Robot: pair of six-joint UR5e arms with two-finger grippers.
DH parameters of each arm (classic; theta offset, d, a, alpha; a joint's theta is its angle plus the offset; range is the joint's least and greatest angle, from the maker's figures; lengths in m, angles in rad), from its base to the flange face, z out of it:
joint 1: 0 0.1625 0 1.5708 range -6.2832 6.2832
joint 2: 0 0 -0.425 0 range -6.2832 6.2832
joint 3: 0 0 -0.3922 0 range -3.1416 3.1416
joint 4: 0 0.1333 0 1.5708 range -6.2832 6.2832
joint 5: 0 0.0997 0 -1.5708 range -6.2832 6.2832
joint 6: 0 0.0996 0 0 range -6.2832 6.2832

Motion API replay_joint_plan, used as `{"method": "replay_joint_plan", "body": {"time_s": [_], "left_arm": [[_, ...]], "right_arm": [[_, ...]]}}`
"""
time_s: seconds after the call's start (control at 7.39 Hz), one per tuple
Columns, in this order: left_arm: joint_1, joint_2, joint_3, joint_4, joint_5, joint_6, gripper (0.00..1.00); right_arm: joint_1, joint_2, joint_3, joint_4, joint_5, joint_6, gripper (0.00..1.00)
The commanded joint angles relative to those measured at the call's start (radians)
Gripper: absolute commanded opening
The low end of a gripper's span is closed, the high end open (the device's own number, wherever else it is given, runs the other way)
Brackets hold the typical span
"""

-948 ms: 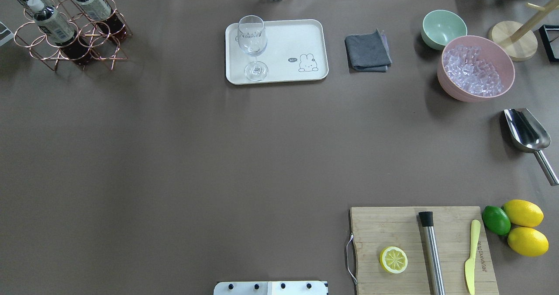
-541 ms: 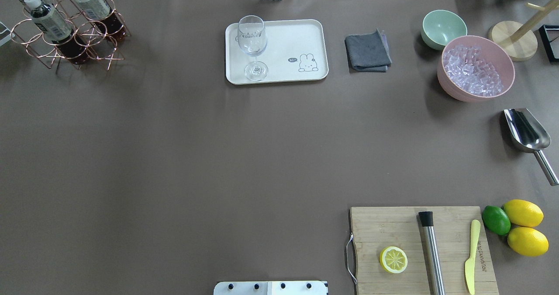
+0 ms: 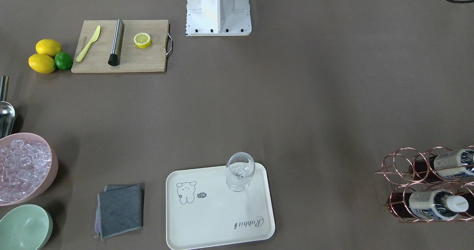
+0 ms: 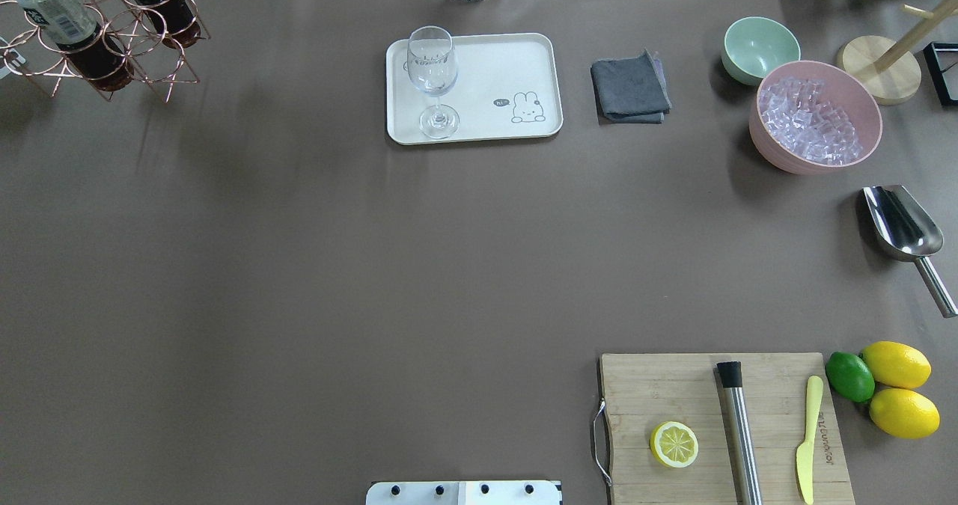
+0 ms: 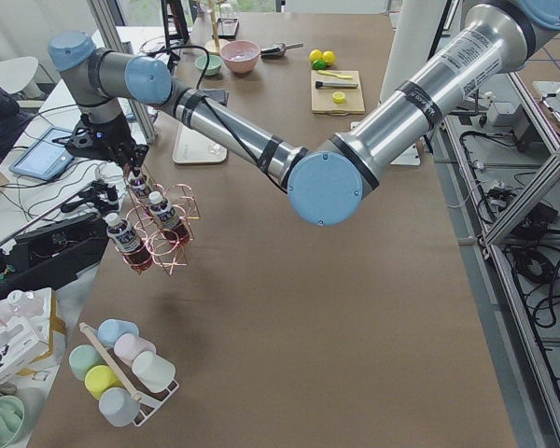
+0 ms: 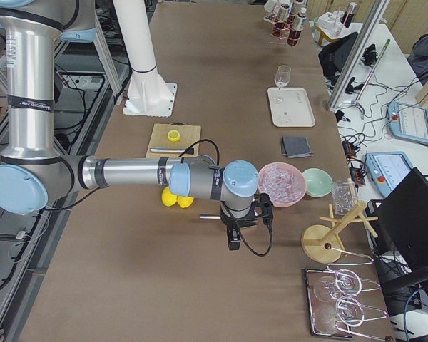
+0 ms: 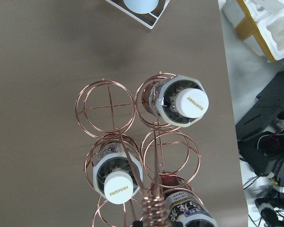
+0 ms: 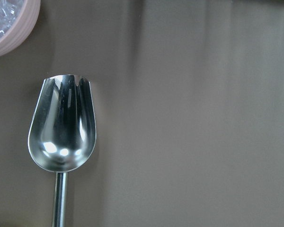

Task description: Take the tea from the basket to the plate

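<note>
Brown table (image 4: pixel 299 265); left arm (image 5: pixel 224 131) over basket (image 5: pixel 159 233) only in side view; left jaws closed on basket's handle, right jaws' state untellable

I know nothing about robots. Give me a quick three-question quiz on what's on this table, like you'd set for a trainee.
1. True or false: the wine glass stands on the cream tray.
2. What lies on the wooden cutting board along with the lemon half?
A) a metal muddler and a yellow knife
B) an ice scoop
C) a grey cloth
3. How many tea bottles sit in the copper wire basket?

Key: 1 true; 2 A; 3 three.
</note>
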Motion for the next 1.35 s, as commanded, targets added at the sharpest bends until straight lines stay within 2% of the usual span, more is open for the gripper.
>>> {"method": "replay_joint_plan", "body": {"time_s": [0.0,0.14,0.41,0.68,0.81,1.22], "left_arm": [[-0.001,0.028,-0.33,0.222,-0.028,0.004,0.0],[0.004,0.023,-0.403,0.279,-0.065,-0.019,0.0],[0.031,0.039,-0.528,0.28,-0.132,-0.259,0.0],[0.068,0.042,-0.607,0.268,-0.2,-0.465,0.0],[0.109,0.045,-0.638,0.245,-0.201,-0.507,0.0],[0.227,0.074,-0.644,0.052,-0.201,-0.644,0.0]], "right_arm": [[0.0,0.002,0.001,0.0,0.001,-0.003,0.99],[0.0,0.002,-0.001,0.0,0.001,0.0,0.99],[0.0,0.002,-0.001,0.0,0.0,-0.003,0.99],[0.0,-0.006,0.001,-0.002,0.001,-0.004,0.99],[0.002,-0.014,0.002,-0.002,0.0,-0.004,0.99],[0.002,-0.023,-0.007,-0.002,-0.002,-0.001,0.99]]}}
